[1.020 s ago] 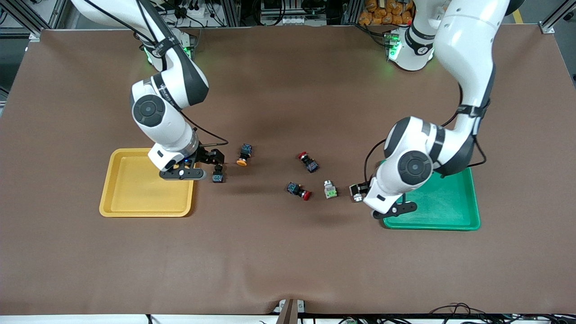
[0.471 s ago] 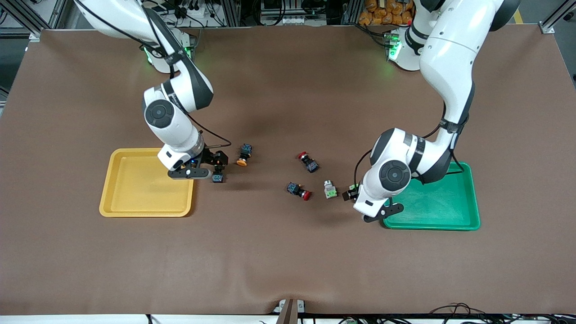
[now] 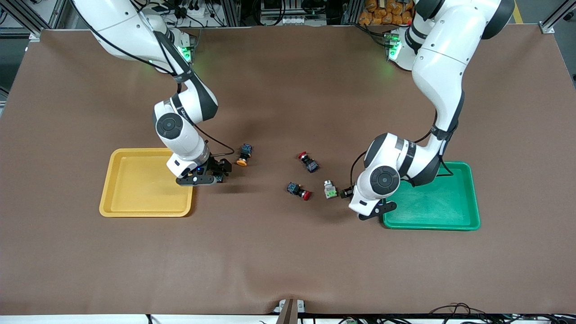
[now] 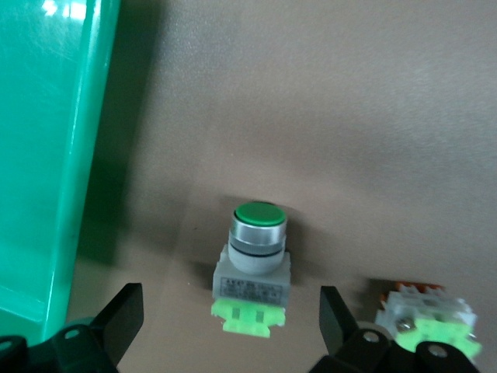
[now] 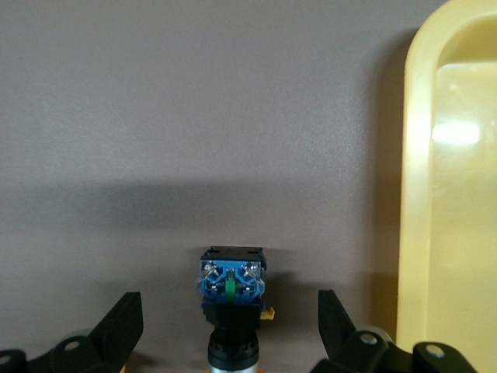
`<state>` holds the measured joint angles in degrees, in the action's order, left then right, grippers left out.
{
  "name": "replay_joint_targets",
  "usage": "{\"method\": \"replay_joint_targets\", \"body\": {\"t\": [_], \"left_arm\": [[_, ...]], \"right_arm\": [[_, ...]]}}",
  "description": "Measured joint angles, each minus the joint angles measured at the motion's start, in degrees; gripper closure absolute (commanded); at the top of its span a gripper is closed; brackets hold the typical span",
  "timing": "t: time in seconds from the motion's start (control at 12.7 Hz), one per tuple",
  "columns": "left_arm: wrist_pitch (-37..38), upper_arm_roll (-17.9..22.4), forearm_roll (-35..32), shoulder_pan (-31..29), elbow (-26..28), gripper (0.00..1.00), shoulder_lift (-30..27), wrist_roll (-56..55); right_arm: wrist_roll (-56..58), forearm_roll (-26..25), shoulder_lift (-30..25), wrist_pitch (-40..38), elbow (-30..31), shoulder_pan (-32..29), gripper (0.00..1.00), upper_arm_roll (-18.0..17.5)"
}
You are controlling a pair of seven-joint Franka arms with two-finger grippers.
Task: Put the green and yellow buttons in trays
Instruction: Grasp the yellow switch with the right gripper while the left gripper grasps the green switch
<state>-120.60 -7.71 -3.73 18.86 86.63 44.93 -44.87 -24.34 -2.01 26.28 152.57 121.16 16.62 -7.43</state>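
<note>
Both trays are being kept empty so far. The green tray (image 3: 432, 216) is lying nearest the camera at the left arm's end, the yellow tray (image 3: 144, 204) at the right arm's end. The left gripper (image 4: 225, 326), jaws apart, is being positioned around a green button (image 4: 252, 268) just beside its tray, apparently for a pickup; a second green button (image 3: 330, 189) is lying nearby. The right gripper (image 5: 231, 326), jaws apart, is being set astride a black-bodied yellow button (image 5: 231, 299). Another yellow button (image 3: 243, 156) and two red-capped switches (image 3: 299, 190) are lying farther in, untouched.

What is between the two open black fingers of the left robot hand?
A silver push-button switch with a green cap stands on the brown table cover between the left gripper's fingers, untouched. The left wrist view shows it.
</note>
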Motion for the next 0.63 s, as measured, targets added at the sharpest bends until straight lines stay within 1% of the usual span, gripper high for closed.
{"method": "replay_joint_targets", "body": {"t": [0.08,0.16,0.24,0.31,0.63], "left_arm": [[0.0,0.0,-0.6,0.0,0.0,0.0,0.3,0.0],[0.0,0.0,-1.2,0.0,0.0,0.25,0.5,0.0],[0.0,0.0,-1.5,0.0,0.1,0.72,0.6,0.0],[0.0,0.0,-1.6,0.0,0.2,1.0,0.7,-0.2],[-0.7,0.0,-1.9,1.0,-0.2,1.0,1.0,-3.2]], "right_arm": [[0.0,0.0,0.2,0.3,0.0,0.0,0.0,0.0],[0.0,-0.1,0.5,1.0,0.0,0.0,0.0,0.0],[0.0,-0.1,0.9,1.7,0.0,0.0,0.0,0.0],[0.0,-0.1,1.3,2.2,0.0,0.0,0.0,-0.1],[0.0,-0.3,2.4,2.6,-0.1,0.0,0.0,-0.1]]}}
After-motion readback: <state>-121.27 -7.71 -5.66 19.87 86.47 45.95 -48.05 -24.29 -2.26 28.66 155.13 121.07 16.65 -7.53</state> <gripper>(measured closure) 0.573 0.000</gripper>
